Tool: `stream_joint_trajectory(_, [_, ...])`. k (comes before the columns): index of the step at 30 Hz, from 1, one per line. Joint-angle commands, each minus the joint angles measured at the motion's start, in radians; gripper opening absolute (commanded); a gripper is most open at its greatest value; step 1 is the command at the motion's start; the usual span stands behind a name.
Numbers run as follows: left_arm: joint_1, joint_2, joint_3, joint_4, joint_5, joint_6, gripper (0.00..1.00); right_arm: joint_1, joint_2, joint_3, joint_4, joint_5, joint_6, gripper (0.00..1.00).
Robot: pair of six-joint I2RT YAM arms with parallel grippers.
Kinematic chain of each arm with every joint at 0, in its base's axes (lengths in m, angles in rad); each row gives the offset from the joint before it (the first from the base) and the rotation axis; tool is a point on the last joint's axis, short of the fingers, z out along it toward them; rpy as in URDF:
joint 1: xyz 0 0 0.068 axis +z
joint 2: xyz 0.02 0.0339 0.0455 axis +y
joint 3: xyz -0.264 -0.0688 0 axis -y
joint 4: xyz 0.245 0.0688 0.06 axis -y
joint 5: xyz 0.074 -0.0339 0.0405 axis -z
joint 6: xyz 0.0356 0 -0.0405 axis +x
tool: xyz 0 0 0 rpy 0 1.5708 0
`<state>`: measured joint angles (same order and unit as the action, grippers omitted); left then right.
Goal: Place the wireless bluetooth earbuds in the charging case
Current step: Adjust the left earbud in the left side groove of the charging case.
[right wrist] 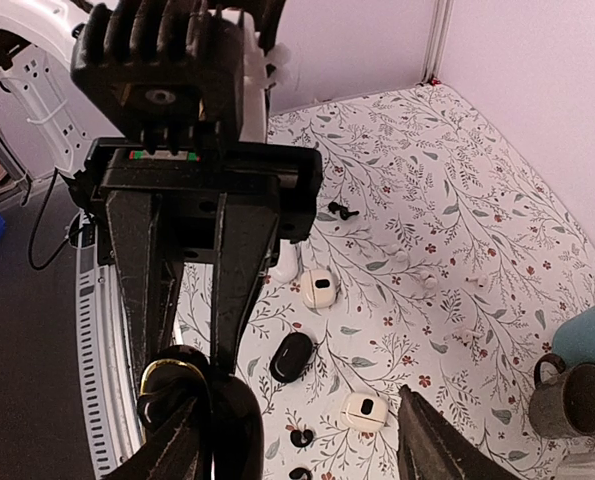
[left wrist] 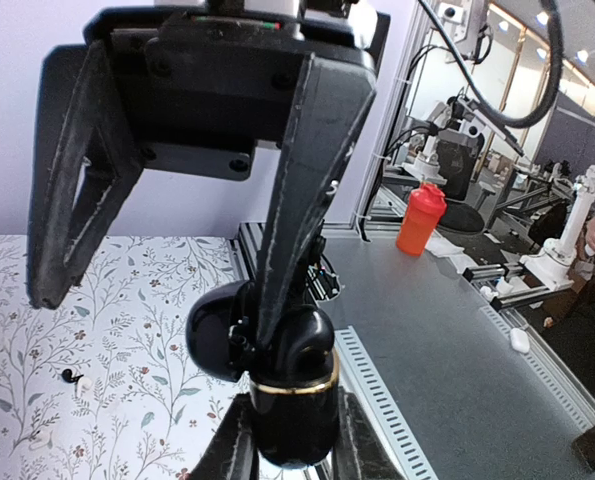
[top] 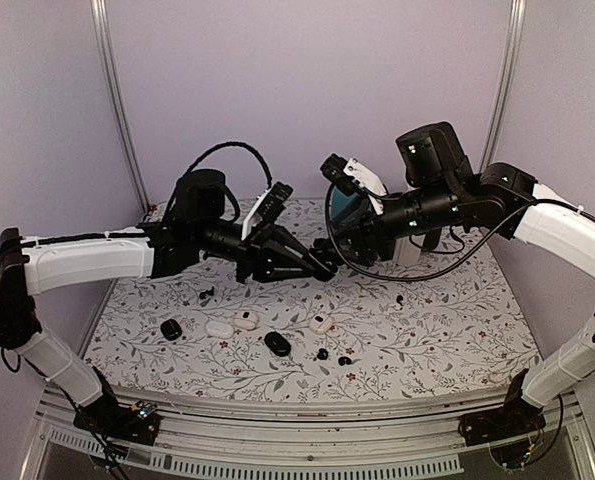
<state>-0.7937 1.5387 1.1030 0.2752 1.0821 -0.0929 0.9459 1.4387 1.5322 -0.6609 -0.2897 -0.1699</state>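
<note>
Fingers (left wrist: 227,452) of the left gripper (left wrist: 295,402) are clamped tight on the case (left wrist: 292,428), a glossy black pebble with a thin gold band round it and a rounded lid part bulging off to 1 side. The right gripper (right wrist: 297,400) is spread wide with nothing in it. 1 of its fingers (left wrist: 295,200) lies against the top of the case, the other hangs well apart in the air. Both grippers meet in midair over the middle of the mat (top: 457,330), far of the row of stuff lying on it.

The earbuds (top: 322,354) are tiny shiny black beans, loose on the mat. 2 of them lie near the middle, just right of a black case (top: 277,343). 2 more small black bits sit farther back, 1 left and 1 right, too small to be sure of.

That row also has a 2nd black case at the left end and 3 white cases (top: 245,320), smooth ovals, 2 of them with a dark patch in the middle.

The mat is a flat floral print running up to plain walls left, far and right, with a slotted metal rail (top: 307,415) along the near edge. The widest bare stretch is the near right. A teal cup (top: 339,212) and a speckled mug (right wrist: 567,400) stand at the far side, close behind the grippers.
</note>
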Motion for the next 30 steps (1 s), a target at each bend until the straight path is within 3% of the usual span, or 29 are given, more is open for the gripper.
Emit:
stream_joint_trajectory(1, [0.003,-0.033,0.001,0.062,-0.083,0.012,0.00,0.014,-0.009,-0.018,-0.045,0.001,0.001,0.63])
stream_joint_trajectory(11, [0.003,-0.054,-0.059,0.163,-0.122,-0.013,0.00,0.012,-0.052,-0.016,0.026,0.208,0.115,0.63])
stream_joint_trajectory(19, [0.002,-0.064,-0.131,0.349,-0.165,-0.065,0.00,0.013,-0.098,-0.028,0.077,0.245,0.164,0.63])
stream_joint_trajectory(30, [0.016,-0.108,-0.239,0.457,-0.392,-0.054,0.00,-0.034,-0.211,-0.239,0.292,0.411,0.384,0.63])
